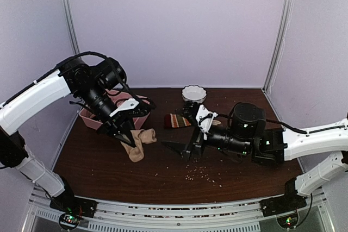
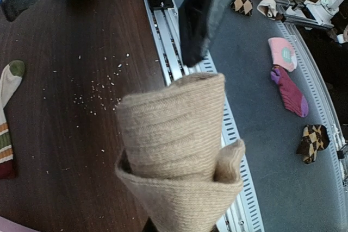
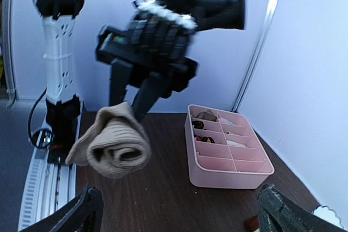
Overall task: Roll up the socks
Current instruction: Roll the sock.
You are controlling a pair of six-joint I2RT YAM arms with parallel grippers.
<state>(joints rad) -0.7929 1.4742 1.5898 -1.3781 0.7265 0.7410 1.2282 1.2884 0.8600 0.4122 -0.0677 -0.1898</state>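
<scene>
**Worktop** (image 1: 109,161): dark brown wood grain. It bears the pink tray (image 1: 88,118), the reference for every entry below.

**Left end effector** (image 1: 125,132): just right of the tray and nearer the arm bases, pointing down. Its fingers are pinched together on the tan sock and grip nothing else.

**Right end effector** (image 1: 187,131): well to the right of the tray, facing it. Its fingers are spread wide, with nothing between them.

**Pink tray**: rectangular and divided into compartments. Small items lie in several; what they are cannot be told.

**Tan sock** (image 1: 138,142): ribbed, rolled into a loose bundle with one end trailing. It hangs from the left end effector just right of the tray, clear of the worktop.

**Striped sock** (image 1: 176,120): flat on the worktop, right of the tray, past the tan sock. It has a red-green cuff and a dark toe.

**White scalloped bowl** (image 1: 193,93): farther right of the tray, past the striped sock.

**Crumbs** (image 1: 202,173): pale, scattered on the worktop right of the tray, toward the arm bases.
</scene>
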